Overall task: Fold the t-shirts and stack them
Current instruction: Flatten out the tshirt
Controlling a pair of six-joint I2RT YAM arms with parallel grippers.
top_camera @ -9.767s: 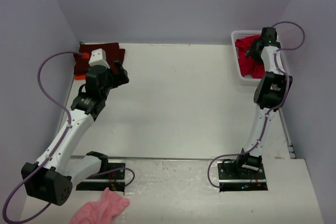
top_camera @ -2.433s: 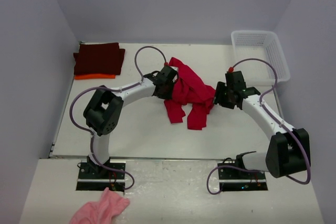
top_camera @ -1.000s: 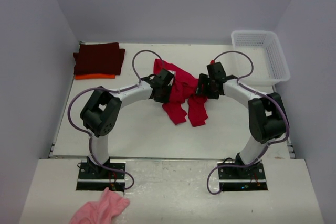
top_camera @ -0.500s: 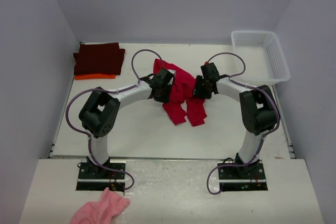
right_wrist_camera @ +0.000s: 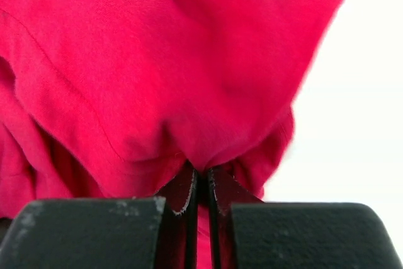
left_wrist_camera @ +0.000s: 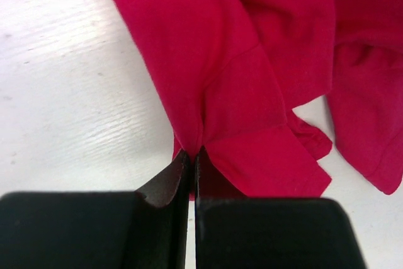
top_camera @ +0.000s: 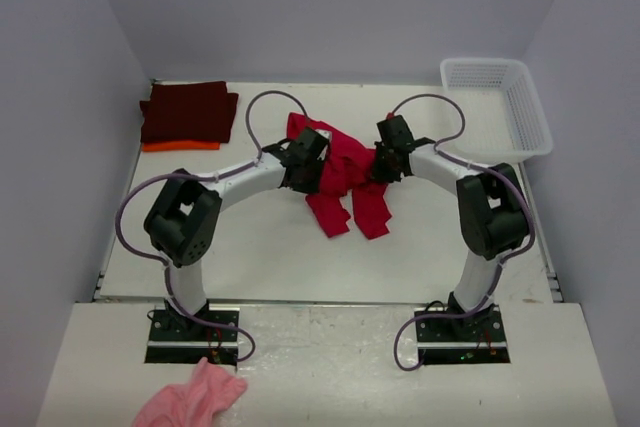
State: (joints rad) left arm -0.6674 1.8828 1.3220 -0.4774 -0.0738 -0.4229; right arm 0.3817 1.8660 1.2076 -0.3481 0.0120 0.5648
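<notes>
My left gripper (left_wrist_camera: 191,159) clamps a fold of the red t-shirt (top_camera: 343,175), and my right gripper (right_wrist_camera: 200,179) pinches another. The shirt sits bunched at the middle of the table (top_camera: 250,247), well apart from the maroon t-shirt (top_camera: 188,112) at the far left.

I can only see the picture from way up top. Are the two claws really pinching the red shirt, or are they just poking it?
Observer: The left one is really pinching. Its wrist camera shows the left gripper shut, with a thin fold of the red t-shirt squeezed in it.
Operator: What about the other claw?
Observer: The right wrist camera shows the right gripper shut as well, on a bunched bit of the same shirt. The cloth puffs out just past where it is pinched.
</notes>
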